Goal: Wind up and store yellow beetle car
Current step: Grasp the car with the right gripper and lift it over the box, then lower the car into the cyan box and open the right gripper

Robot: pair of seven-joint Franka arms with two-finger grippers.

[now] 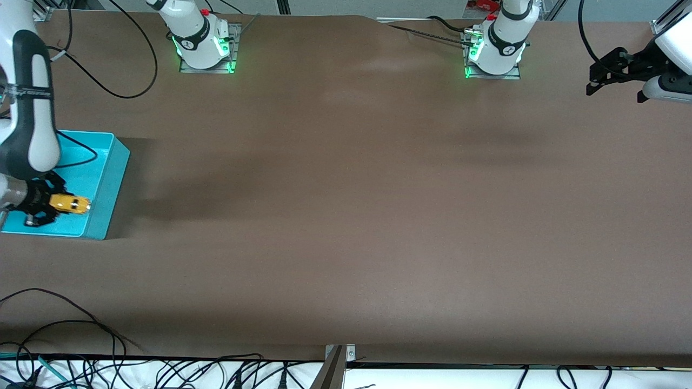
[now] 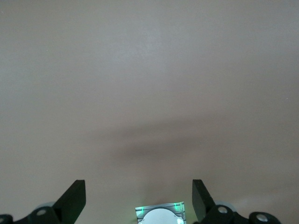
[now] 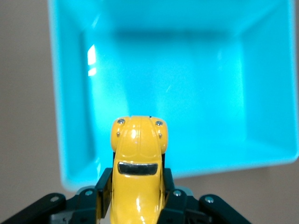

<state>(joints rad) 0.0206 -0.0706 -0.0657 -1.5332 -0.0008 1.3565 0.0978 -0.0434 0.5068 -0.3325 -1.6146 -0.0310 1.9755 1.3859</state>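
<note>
My right gripper point(image 1: 51, 204) is shut on the yellow beetle car point(image 1: 70, 204) and holds it above the turquoise bin point(image 1: 111, 178) at the right arm's end of the table. In the right wrist view the car point(image 3: 138, 158) sticks out between the black fingers point(image 3: 103, 186), nose toward the open bin point(image 3: 261, 93), whose floor is bare. My left gripper point(image 1: 608, 73) is open and empty, held high over the left arm's end of the table. In the left wrist view its fingers point(image 2: 74, 198) stand wide apart over bare brown table.
The brown table top point(image 1: 346, 216) stretches between the arms. The two arm bases point(image 1: 203, 43) stand along its edge farthest from the front camera. Loose black cables point(image 1: 81, 324) lie at the edge nearest that camera.
</note>
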